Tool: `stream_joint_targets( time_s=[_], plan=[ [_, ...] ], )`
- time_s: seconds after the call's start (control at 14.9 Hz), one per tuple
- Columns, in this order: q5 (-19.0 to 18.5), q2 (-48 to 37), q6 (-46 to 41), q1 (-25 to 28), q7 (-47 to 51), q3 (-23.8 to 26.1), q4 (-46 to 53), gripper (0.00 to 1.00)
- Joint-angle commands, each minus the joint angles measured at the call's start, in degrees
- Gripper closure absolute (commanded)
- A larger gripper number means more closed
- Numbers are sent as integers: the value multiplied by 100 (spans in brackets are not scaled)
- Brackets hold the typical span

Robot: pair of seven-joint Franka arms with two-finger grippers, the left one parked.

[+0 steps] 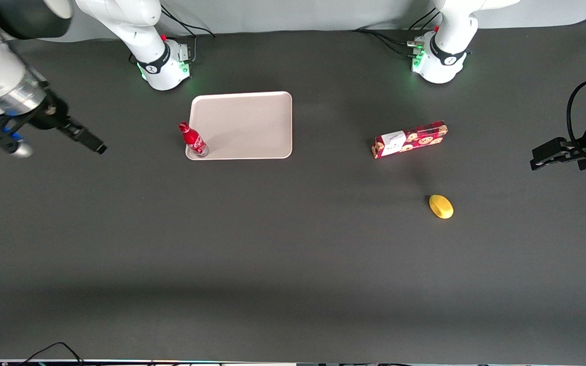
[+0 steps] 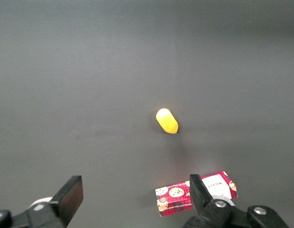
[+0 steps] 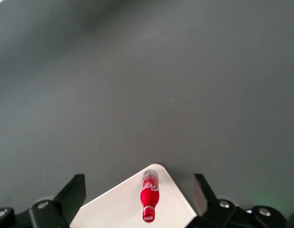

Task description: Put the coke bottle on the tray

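The coke bottle (image 1: 194,140) is a small red bottle with white lettering and a red cap. It stands upright on the tray (image 1: 244,122), in the tray's corner nearest the front camera at the working arm's end. The tray is large, pale beige-pink, with a raised rim. My right gripper (image 1: 92,143) hangs above the table, apart from the tray toward the working arm's end. Its fingers are wide open and empty. The right wrist view shows the bottle (image 3: 149,194) on the tray's corner (image 3: 118,209), well below the open gripper (image 3: 138,179).
A flat red snack box (image 1: 410,139) lies toward the parked arm's end of the table. A small yellow object (image 1: 441,206) lies nearer the front camera than the box. Both show in the left wrist view, yellow object (image 2: 166,120) and box (image 2: 175,198).
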Motion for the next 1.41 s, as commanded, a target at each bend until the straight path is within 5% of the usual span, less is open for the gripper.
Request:
stream_joint_targets(
  time_s=[0.0, 0.2, 0.4, 0.6, 1.34],
  plan=[
    [-425, 1144, -562, 3, -467, -90, 1432, 0],
    [-539, 1408, -282, -103, -671, -99, 1398, 0],
    [-548, 1566, -141, 342, -662, -220, 1389, 0],
    [-425, 1532, -175, 2458, -565, -2264, 1389, 0],
    [-390, 927, -202, 1822, -1663, -1935, 626, 0]
  ],
)
